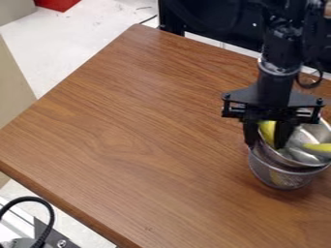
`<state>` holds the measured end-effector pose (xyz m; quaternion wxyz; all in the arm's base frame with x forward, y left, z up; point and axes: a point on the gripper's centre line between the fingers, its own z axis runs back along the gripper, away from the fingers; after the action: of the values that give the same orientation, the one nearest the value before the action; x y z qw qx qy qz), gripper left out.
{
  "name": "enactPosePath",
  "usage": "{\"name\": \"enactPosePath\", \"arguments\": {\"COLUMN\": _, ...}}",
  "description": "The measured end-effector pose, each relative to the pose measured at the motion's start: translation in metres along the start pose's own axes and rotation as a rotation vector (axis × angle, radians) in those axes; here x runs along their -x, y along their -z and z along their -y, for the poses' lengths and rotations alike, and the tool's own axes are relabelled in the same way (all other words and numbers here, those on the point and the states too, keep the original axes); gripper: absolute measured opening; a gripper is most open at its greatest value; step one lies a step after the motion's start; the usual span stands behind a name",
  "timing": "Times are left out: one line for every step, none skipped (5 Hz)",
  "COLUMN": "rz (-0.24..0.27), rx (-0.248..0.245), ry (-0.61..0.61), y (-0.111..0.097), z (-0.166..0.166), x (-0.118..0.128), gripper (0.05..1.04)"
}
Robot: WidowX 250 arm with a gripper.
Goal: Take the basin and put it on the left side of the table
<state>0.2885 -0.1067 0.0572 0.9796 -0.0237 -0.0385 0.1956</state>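
The black two-finger gripper (265,145) hangs down over the right side of the view, its fingers pointing down and spread well apart, with a gap between them. One finger is at the left edge of the metal basin (298,154), the other over its inside; whether either presses on the wall, and so whether the basin is held, I cannot tell.

The basin is round, so it has no long axis to speak of. Its open mouth faces mostly upward, and it sits nested in a darker-rimmed lower bowl (284,179) near the right edge of the wooden table (142,140) as seen here. Something yellow (267,129) shows between the fingers, and a yellow piece (318,147) lies at the basin's right, its length running roughly across the view.

Above the gripper, the black robot arm (278,63) comes in from the top edge. Beyond the table are a pale floor (97,29), a red object (58,4) at the upper left and a curved black cable (29,199) at the lower left.
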Motion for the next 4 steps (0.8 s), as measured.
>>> {"name": "enactPosePath", "arguments": {"rz": -0.013, "rx": -0.013, "ry": -0.015, "y": 0.0059, "z": -0.0023, "x": -0.001, "gripper": 0.162}}
{"name": "enactPosePath", "arguments": {"rz": -0.011, "rx": -0.018, "ry": -0.018, "y": 0.0059, "z": -0.0034, "x": -0.0016, "gripper": 0.063}}
{"name": "enactPosePath", "arguments": {"rz": -0.028, "rx": -0.015, "ry": -0.029, "y": 0.0055, "z": -0.0047, "x": -0.0009, "gripper": 0.056}}
{"name": "enactPosePath", "arguments": {"rz": -0.072, "rx": 0.0, "ry": -0.065, "y": -0.0007, "z": -0.0076, "x": -0.0042, "gripper": 0.056}}
